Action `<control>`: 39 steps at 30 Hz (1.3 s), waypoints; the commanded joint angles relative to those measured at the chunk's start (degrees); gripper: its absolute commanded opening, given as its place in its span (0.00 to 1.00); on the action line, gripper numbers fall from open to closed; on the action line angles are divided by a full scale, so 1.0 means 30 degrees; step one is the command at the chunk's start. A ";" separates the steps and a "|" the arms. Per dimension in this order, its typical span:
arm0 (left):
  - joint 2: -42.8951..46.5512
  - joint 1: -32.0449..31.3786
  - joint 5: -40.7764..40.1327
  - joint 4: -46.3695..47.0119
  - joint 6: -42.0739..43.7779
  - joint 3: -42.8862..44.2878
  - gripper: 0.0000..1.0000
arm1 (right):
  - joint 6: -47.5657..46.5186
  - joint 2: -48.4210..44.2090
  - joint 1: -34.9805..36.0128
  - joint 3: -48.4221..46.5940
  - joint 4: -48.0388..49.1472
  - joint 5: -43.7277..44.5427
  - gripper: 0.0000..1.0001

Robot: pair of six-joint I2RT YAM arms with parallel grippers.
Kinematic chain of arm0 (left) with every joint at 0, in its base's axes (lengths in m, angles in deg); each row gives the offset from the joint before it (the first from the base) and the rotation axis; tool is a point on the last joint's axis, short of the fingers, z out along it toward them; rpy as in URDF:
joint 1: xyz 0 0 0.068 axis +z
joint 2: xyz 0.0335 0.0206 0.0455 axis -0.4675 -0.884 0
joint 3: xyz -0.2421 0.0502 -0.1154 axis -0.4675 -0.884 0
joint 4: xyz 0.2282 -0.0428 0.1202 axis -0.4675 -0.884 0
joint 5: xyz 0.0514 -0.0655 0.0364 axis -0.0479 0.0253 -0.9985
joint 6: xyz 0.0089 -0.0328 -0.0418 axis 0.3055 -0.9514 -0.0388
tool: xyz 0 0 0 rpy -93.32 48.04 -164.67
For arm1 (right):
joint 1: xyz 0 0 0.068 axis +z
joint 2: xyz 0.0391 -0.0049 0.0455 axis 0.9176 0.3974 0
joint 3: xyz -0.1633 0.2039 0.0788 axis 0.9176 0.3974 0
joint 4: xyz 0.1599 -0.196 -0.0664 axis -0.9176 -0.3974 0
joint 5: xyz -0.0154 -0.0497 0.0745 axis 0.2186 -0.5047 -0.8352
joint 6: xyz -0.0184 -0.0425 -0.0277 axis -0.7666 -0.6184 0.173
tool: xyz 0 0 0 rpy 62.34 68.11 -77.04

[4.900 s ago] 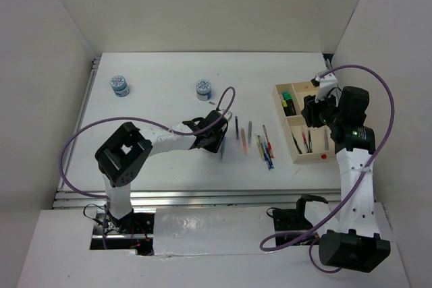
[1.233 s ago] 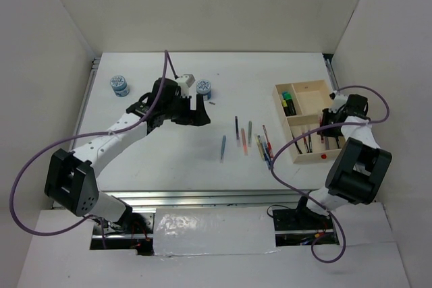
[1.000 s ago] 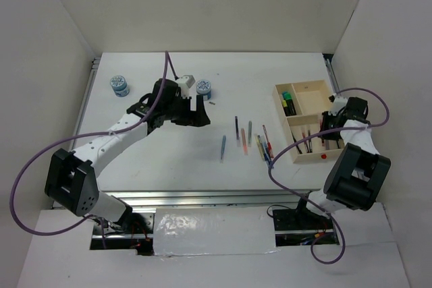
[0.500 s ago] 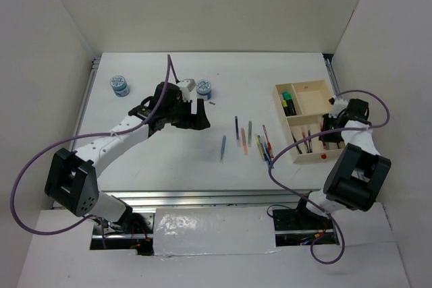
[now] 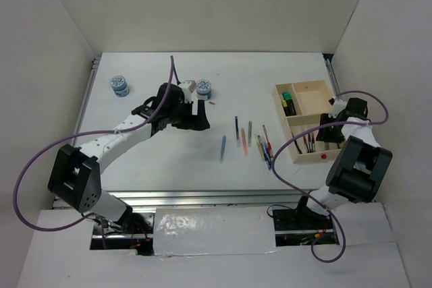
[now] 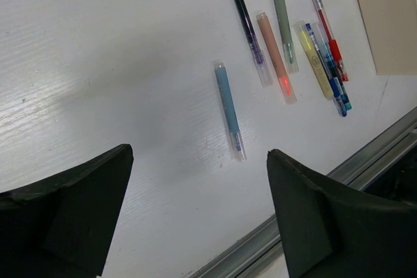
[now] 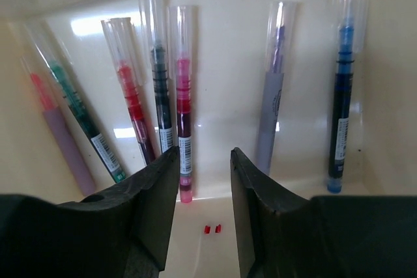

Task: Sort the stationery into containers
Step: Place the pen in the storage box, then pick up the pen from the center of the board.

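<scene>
**Bright, diffuse light; sharp at mid-depth, blurred up close**

The overhead view is flooded with soft white light. The counter (image 5: 169,160) is almost washed out, with only faint grey shadow by the left arm toward 9 o'clock. In the left wrist view a broad, soft-edged shadow lies on the counter toward 10 o'clock, with a pale streaked sheen at 9 o'clock. The pens (image 6: 229,112) are crisp, while the left pincer (image 6: 199,161) is dark and out of focus at 5 and 7 o'clock. The right wrist view is warmer. Glare patches sit on the tray (image 7: 221,96) floor at 11 o'clock, glints run along the clear pen caps, and the top edge is bleached. The right pincer (image 7: 204,154) is a black blur at 6 o'clock.
</scene>
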 commanded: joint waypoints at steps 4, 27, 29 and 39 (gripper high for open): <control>-0.0695 -0.1589 -0.2168 0.0409 0.0879 0.0620 0.89 | 0.0474 -0.1540 0.0209 -0.2273 -0.0757 -0.0944 0.44; -1.0421 -0.6778 -0.9145 -0.2375 -0.1143 0.6918 0.58 | -0.2630 -1.2556 0.2640 -0.2542 -0.3041 -0.6746 0.42; -1.0945 -0.6836 -0.9232 -0.2635 -0.1085 0.7356 0.55 | -0.2894 -1.3024 0.2875 -0.2484 -0.3276 -0.6806 0.42; -1.1770 -0.6808 -0.8034 -0.2726 -0.1494 0.7212 0.28 | -0.6460 -1.4959 0.3110 -0.1547 -0.3510 -0.9088 0.36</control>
